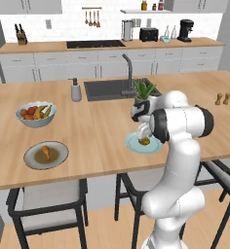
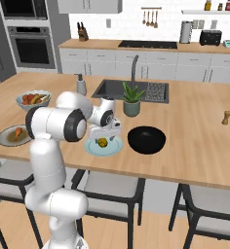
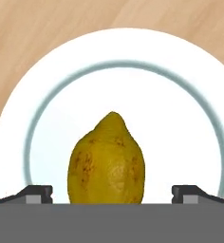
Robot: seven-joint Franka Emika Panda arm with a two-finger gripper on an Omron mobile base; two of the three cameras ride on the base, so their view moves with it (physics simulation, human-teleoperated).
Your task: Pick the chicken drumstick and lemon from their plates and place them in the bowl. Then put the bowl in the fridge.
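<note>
writing: no readable brand or label can be made out on anything, the countertop items are too small and blurry for that
lemon: sat on the pale blue-green plate, long axis running up the hand view, pointed tip aimed away from the camera toward the far rim
gripper: fingertips spread wide apart, one on each side of the lemon, a visible gap left on both sides, nothing pinched
same spot from the base: the gripper is seen low over the plate, near the front edge of the wooden island counter
bowl: black, just beside the plate on its right in the right base view, not touching it
drumstick: lying on the grey plate well off to the left, near the counter's front edge
room: bare wood is seen between the two plates; the potted plant and sink are behind the lemon's plate, the fruit bowl behind the grey one
fridge: can't be picked out
</note>
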